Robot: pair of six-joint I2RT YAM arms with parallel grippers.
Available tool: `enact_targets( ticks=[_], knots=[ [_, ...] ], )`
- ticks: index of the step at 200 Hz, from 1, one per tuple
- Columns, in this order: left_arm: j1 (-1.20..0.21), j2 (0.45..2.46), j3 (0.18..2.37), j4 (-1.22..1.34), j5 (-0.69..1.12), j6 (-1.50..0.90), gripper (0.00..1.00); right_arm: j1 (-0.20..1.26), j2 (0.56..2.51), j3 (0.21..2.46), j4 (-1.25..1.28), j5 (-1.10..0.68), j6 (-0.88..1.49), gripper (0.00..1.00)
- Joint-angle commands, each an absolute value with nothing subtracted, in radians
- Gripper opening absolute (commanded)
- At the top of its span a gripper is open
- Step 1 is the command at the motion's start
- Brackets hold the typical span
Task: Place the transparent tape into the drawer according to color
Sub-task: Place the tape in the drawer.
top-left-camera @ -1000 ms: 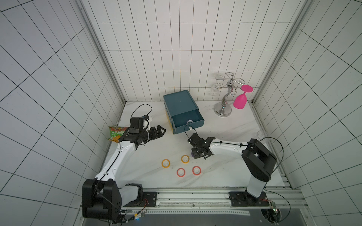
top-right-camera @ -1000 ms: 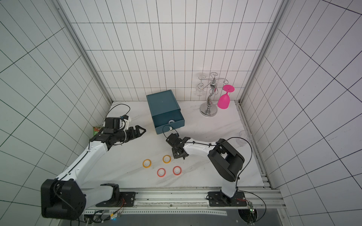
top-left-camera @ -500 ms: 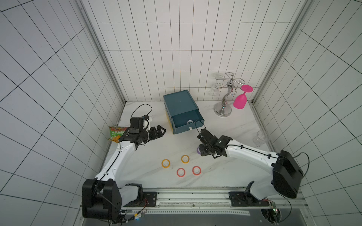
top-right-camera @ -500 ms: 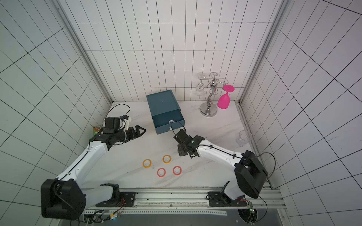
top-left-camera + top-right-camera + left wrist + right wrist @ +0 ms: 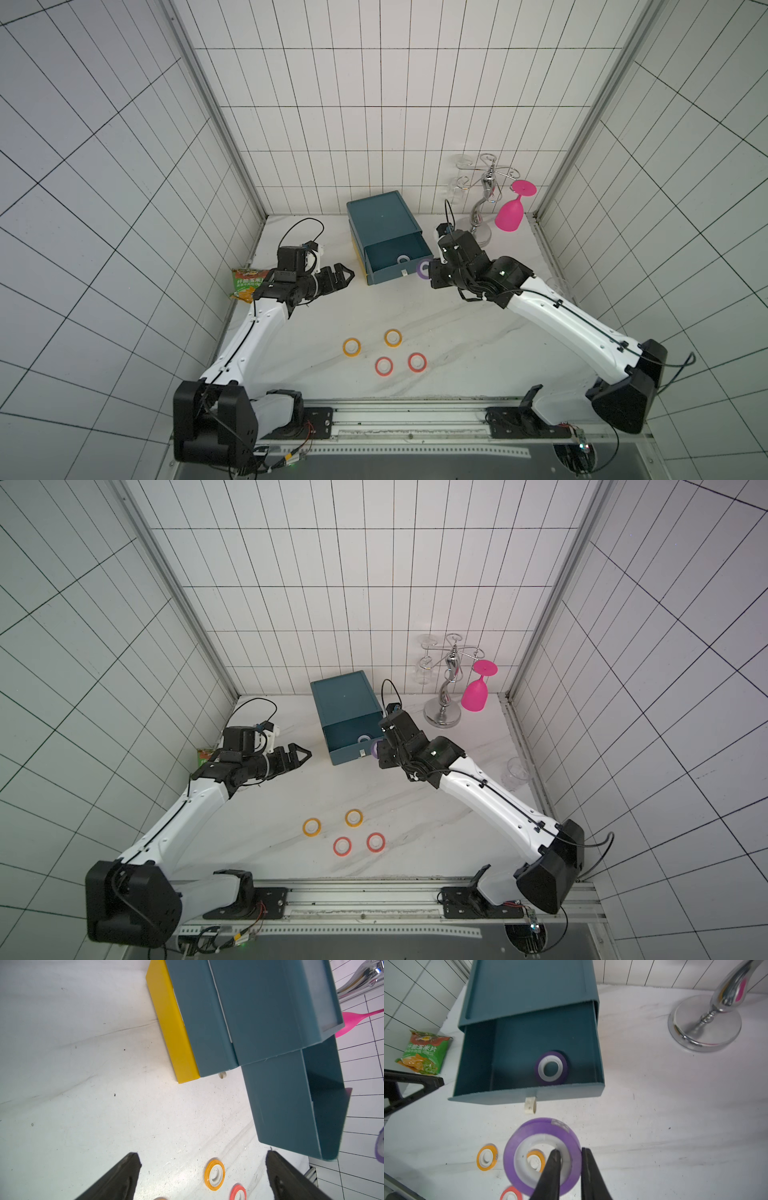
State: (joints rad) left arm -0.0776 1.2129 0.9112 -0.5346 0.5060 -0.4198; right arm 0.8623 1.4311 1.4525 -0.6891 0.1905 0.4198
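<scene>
Top views both take in the whole white table (image 5: 457, 316), with the left arm (image 5: 266, 324) and right arm (image 5: 561, 311) reaching in from the near edge. At the back stands the drawer (image 5: 382, 214), a teal chest. Only its top drawer (image 5: 386, 251) is pulled out, and from above the lower ones are hidden under it. The left wrist view catches its yellow side (image 5: 172, 1028) but cuts off the far end. Beside the chest a silver glass rack (image 5: 482, 208) carries a pink glass (image 5: 509, 214) upside down. A clear glass (image 5: 559, 286) by the right wall is faint and hard to make out. A snack bag (image 5: 247, 284) lies partly hidden behind the left arm.

The left gripper (image 5: 347, 274) hangs near the yellow side, not touching it, jaws spread wide with nothing between them. The right gripper (image 5: 569, 1153) is narrowed onto a purple roll (image 5: 542, 1126), one finger through the core and one outside the ring. It holds the roll in the air just off the top drawer's front right corner, not over the tray. From above its fingertips are hidden. A second purple roll (image 5: 551, 1078) lies flat inside the top drawer, near the front wall. Two orange-yellow rolls (image 5: 345, 347) (image 5: 392, 344) and two red rolls (image 5: 377, 366) (image 5: 417, 369) lie flat, close together, mid-table and well apart from the chest.

A second ago the right gripper was low beside those four rolls, its arm folded back. Now the arm is stretched out towards the chest. The left arm, the four rolls and the roll in the drawer have not shifted.
</scene>
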Motion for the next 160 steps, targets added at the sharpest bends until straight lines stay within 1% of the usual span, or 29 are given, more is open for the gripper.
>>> enact_targets(
  ticks=[1,35,72,85,99,106,124,147,160],
  knots=[
    [-0.081,1.224,0.948,-0.505,0.517,-0.420,0.98,0.844,1.502,1.545,-0.672,0.198,0.364,0.00],
    [-0.081,1.244,0.979,-0.498,0.514,-0.423,0.98,0.813,1.627,1.660,-0.669,0.162,0.332,0.00],
    [-0.086,1.287,1.033,-0.467,0.503,-0.439,0.98,0.795,1.730,1.708,-0.652,0.119,0.321,0.00],
    [-0.094,1.310,1.065,-0.459,0.496,-0.442,0.98,0.793,1.746,1.713,-0.644,0.110,0.316,0.10],
    [-0.107,1.340,1.105,-0.456,0.486,-0.441,0.98,0.792,1.755,1.718,-0.641,0.106,0.311,0.30],
    [-0.115,1.356,1.129,-0.455,0.483,-0.441,0.98,0.791,1.755,1.717,-0.639,0.106,0.309,0.38],
    [-0.137,1.401,1.186,-0.454,0.467,-0.439,0.98,0.790,1.740,1.707,-0.630,0.101,0.302,0.53],
    [-0.163,1.458,1.251,-0.454,0.445,-0.432,0.98,0.792,1.683,1.655,-0.592,0.098,0.301,0.62],
    [-0.174,1.486,1.284,-0.456,0.434,-0.428,0.98,0.792,1.645,1.620,-0.574,0.090,0.305,0.66]
  ],
)
